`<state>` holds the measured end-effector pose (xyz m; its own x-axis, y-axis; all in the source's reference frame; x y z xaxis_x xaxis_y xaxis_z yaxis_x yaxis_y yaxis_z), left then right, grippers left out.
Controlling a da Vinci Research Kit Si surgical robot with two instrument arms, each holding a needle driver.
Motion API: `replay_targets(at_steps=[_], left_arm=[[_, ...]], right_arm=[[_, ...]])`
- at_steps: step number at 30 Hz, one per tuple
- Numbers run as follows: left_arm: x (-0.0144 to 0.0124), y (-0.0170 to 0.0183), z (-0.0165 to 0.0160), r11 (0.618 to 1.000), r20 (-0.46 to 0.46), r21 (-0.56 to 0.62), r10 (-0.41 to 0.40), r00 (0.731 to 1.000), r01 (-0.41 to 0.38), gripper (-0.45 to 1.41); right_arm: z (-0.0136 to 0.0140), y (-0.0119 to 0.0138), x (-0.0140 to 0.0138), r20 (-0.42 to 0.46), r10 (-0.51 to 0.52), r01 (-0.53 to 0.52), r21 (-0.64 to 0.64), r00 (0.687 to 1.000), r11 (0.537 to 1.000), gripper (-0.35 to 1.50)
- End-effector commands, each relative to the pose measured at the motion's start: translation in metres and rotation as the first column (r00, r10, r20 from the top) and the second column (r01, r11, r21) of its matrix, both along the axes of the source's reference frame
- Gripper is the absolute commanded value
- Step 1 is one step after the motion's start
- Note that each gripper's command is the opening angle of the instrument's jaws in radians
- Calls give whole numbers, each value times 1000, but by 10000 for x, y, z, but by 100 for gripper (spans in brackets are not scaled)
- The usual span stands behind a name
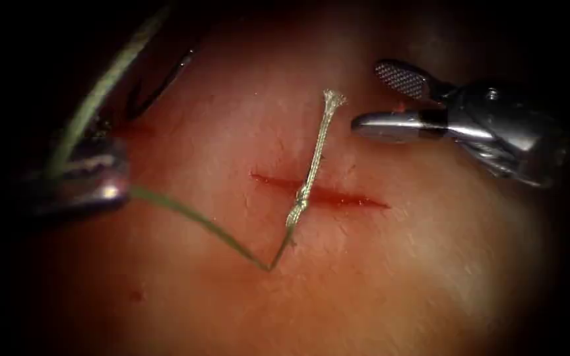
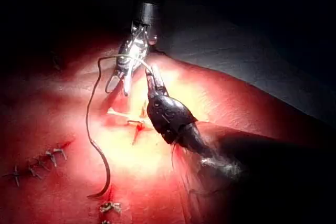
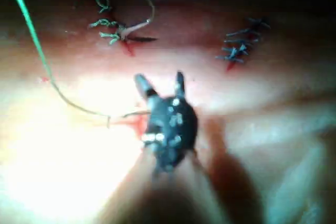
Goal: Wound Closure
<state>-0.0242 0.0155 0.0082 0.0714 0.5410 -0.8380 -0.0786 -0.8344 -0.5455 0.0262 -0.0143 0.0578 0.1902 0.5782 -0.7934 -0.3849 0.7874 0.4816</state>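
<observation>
The cut (image 1: pixel 338 196) runs across the middle of the tissue (image 1: pixel 397 277). A knotted stitch (image 1: pixel 301 194) crosses it, and its frayed short end (image 1: pixel 333 99) points up. From the knot the thread (image 1: pixel 199 221) dips below the cut, then runs left into my left tool (image 1: pixel 110 181), which is shut on it. The thread carries on upward past those jaws. My right tool (image 1: pixel 369 97) stands open just right of the frayed end, holding nothing. The curved needle (image 1: pixel 159 86) lies free on the tissue at the upper left, held by neither tool. In the left wrist view, the needle (image 2: pixel 102 184) rests on the surface.
Older finished stitches sit on the tissue away from this cut (image 2: pixel 50 156) (image 3: pixel 239 48) (image 3: pixel 110 30). Red fluid lines the cut and spots the tissue at the lower left (image 1: pixel 136 296). My right tool (image 3: pixel 159 78) hovers just beside the stitch.
</observation>
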Motion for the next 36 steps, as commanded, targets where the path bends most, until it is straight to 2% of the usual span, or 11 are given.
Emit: replay_targets(at_steps=[1, 8, 13, 19, 23, 29, 36], left_arm=[[-8, 3, 9, 1000, 6, -1, 6, 1000, -6, -45], [-32, 29, 25, 1000, 18, 6, 23, 1000, -23, -45], [-47, 57, 45, 999, 23, 7, 38, 999, -38, -45], [-56, 91, 86, 999, 7, 7, 47, 999, -47, -45], [-53, 104, 126, 999, -17, 12, 47, 999, -47, -45], [-40, 99, 187, 998, -45, 45, 56, 997, -54, -45], [-34, 98, 225, 996, -60, 60, 63, 996, -59, -45]], right_arm=[[3, -6, 34, -12, -14, 14, -2, 1000, 1000, 123], [29, -29, 103, -3, -71, 71, -20, 997, 997, 116], [49, -52, 128, -3, -109, 108, -29, 994, 994, 116], [44, -71, 133, -36, -148, 147, -29, 988, 989, 111], [35, -77, 134, -56, -177, 176, -30, 983, 984, 110], [29, -82, 136, -93, -184, 182, -32, 979, 983, 108], [23, -81, 122, -149, -156, 154, -27, 976, 988, 108]])
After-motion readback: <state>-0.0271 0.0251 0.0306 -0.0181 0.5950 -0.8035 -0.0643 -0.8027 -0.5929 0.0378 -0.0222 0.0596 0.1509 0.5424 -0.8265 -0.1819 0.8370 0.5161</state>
